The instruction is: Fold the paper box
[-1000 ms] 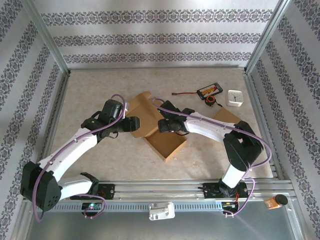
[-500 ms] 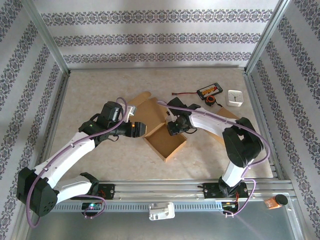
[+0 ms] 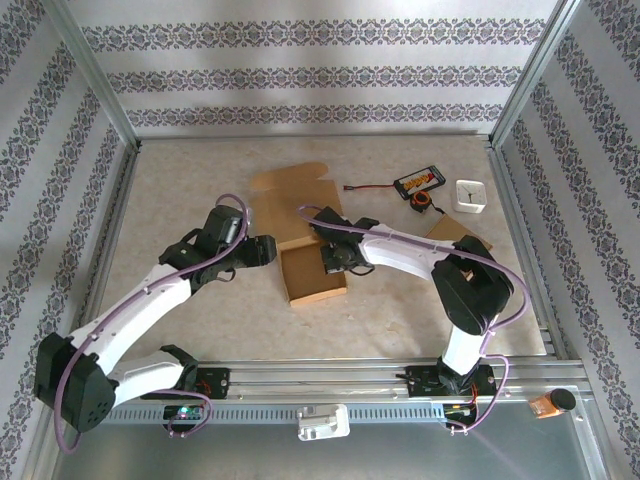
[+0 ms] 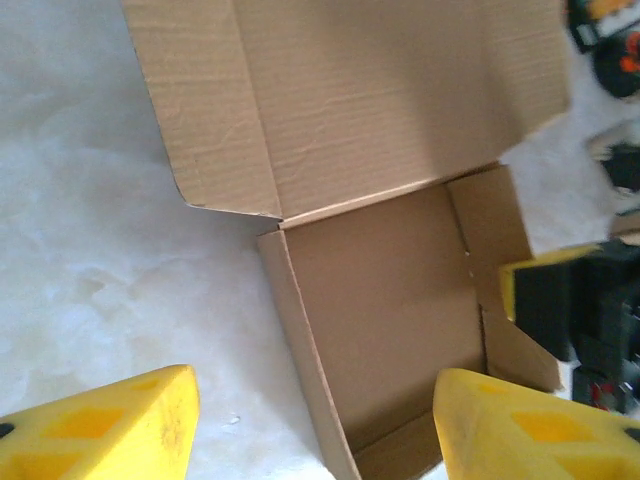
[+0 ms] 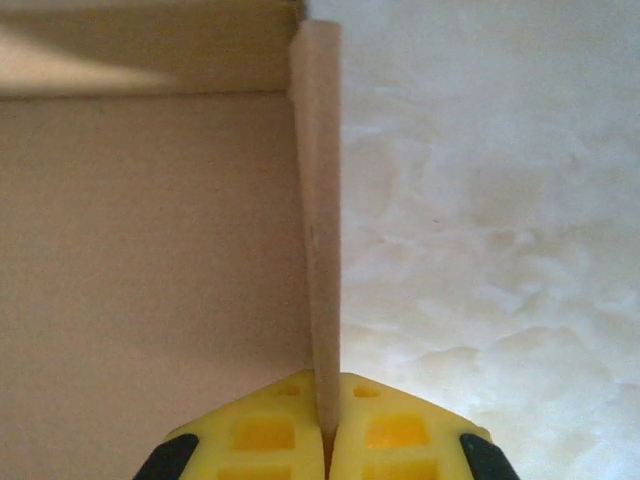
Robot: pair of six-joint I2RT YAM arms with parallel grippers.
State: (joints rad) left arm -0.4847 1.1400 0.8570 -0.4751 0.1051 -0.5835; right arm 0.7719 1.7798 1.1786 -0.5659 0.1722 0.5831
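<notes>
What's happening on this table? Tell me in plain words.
Two robot arms are folding a cardboard box on the table. The right hand is shut on the box's right side wall, pinching it upright. The left hand is open by the box's left side and grips nothing. The lid lies flat and open behind the tray part, so the box is not closed yet.

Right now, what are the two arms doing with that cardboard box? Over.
Right gripper shut on box side wall. Left gripper open, at box's left edge. Tray walls up, lid lying open. Battery pack far right, apart from box.
</notes>
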